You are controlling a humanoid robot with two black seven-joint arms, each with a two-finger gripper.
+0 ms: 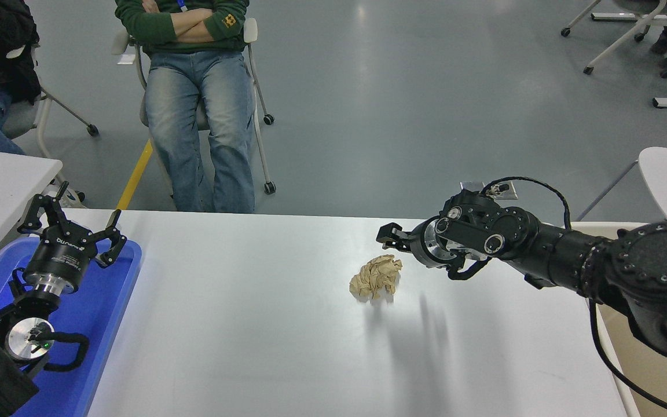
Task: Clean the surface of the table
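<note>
A: What has to go from the desk (241, 324)?

B: One crumpled wad of tan paper (376, 278), right of the frame's centre on the white top. I'd judge it very light, soft and springy, nothing fragile about it. It will crush rather than slip.

A: Where to grip?

B: Across its bulging middle, from above. The folds give plenty to bite.

A: Does it point anywhere?

B: Barely. It is a lump, a little wider than tall in the frame, with a flap toward upper right.

A: The jaws?

B: The right gripper (388, 234) hangs just above and right of the wad, holding nothing; its jaws look nearly closed. The left gripper (70, 223) sits at lower left over a blue tray (110, 301), jaws spread and empty.
</note>
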